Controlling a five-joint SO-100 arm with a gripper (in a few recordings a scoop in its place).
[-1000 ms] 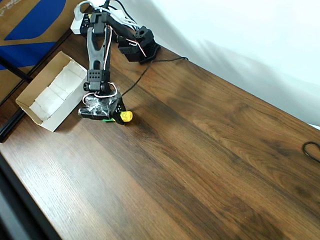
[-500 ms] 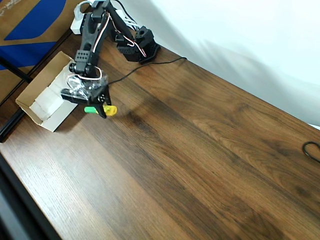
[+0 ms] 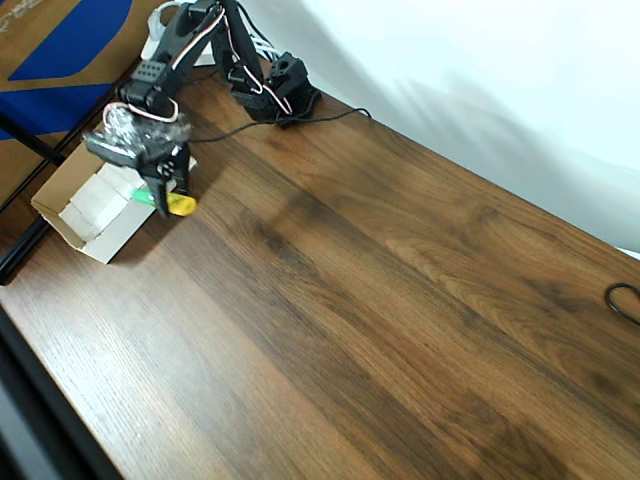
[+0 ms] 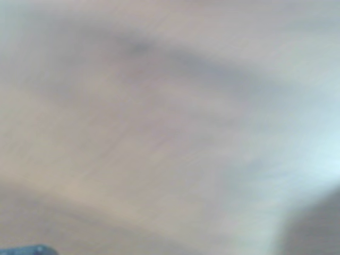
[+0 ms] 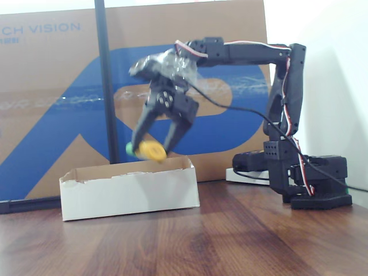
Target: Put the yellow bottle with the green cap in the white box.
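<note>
The yellow bottle [image 3: 181,206] [image 5: 150,151] with its green cap [image 3: 146,197] [image 5: 130,149] hangs lying sideways in my black gripper [image 3: 168,194] [image 5: 154,145], which is shut on it. It is held in the air above the near long wall of the white box [image 3: 70,216] [image 5: 127,190], cap pointing over the box, yellow end over the table side. The wrist view is a blur of motion.
The arm's base [image 3: 277,92] [image 5: 310,178] stands at the table's back edge. A brown-and-blue cardboard sheet [image 3: 60,45] [image 5: 52,103] leans behind the box, with a black pole [image 5: 104,80] in front of it. A black cable [image 3: 625,298] lies at the right edge.
My gripper has swung right with the bottle, from over the bare wood beside the box to over the box's near wall, and the bottle has risen off the table.
</note>
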